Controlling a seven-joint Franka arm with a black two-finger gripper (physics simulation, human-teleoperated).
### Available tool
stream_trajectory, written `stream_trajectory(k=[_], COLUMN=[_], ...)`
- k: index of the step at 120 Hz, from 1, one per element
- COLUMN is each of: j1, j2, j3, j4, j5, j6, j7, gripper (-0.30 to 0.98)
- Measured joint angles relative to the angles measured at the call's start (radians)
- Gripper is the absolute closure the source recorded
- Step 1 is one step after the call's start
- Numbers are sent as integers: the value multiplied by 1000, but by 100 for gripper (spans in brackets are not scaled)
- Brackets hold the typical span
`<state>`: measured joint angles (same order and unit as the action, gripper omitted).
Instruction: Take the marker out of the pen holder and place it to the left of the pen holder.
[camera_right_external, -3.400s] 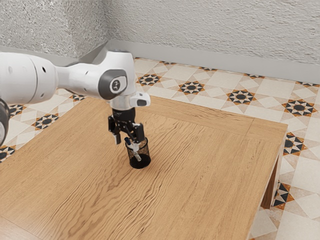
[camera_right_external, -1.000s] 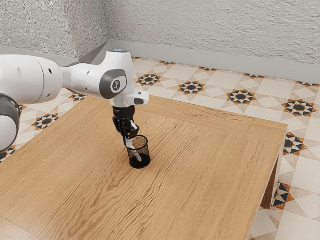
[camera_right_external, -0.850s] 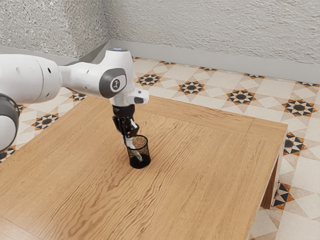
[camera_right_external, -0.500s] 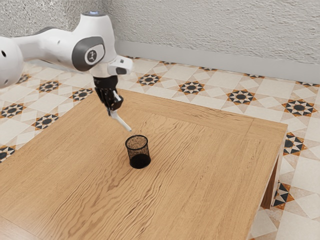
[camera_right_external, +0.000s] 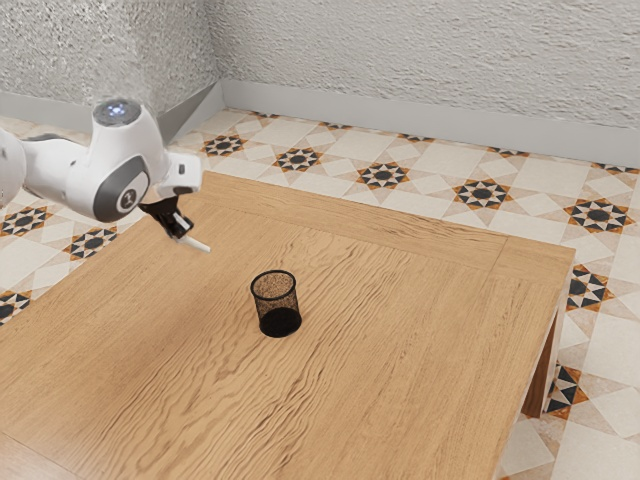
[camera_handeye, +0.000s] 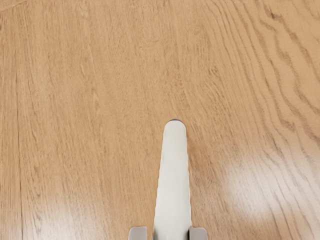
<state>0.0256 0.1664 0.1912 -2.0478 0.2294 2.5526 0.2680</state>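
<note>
1. And here we are, the tool (camera_right_external: 181, 231) up in the air at ten o'clock from the pen holder (camera_right_external: 276, 303) in the exterior view, pinching the marker (camera_right_external: 199, 246) between its two fingers!
2. The marker is clear of the pen holder, on a slant above the worktop (camera_right_external: 400, 380); the wrist view has its long white barrel, a dark tip at the far end, with a grey pad (camera_handeye: 198, 233) beside it.
3. The pen holder, black mesh with a darker base, stands upright on the wood.
4. What a surface: warm honey-brown boards, wavy grain running bold around the pen holder, a border board along the far edge, and glossy pale patches glowing in the wrist view.
5. The white arm (camera_right_external: 120, 165) comes in from nine o'clock of the exterior view, and down at four o'clock there's a dark brown table leg (camera_right_external: 540, 375).
6. Out to the room: cream floor (camera_right_external: 430, 183) tiles, with black-and-orange stars from twelve o'clock round to four, and more at nine.
7. Behind them, a plain grey skirting board (camera_right_external: 420, 116) under rough, pale plaster walls (camera_right_external: 420, 55), meeting in a corner at eleven o'clock.
</note>
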Motion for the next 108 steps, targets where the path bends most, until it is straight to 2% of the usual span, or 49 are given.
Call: stream_trajectory(k=[21, 41, 67, 108], j1=[23, 24, 24, 24], j2=[137, 188, 218, 238], j3=[10, 9, 6, 6], j4=[-4, -8, -11, -19], j5=[1, -5, -12, -20], j6=[312, 485, 577, 616], j7=[37, 81, 130, 182], gripper=[79, 79, 79, 79])
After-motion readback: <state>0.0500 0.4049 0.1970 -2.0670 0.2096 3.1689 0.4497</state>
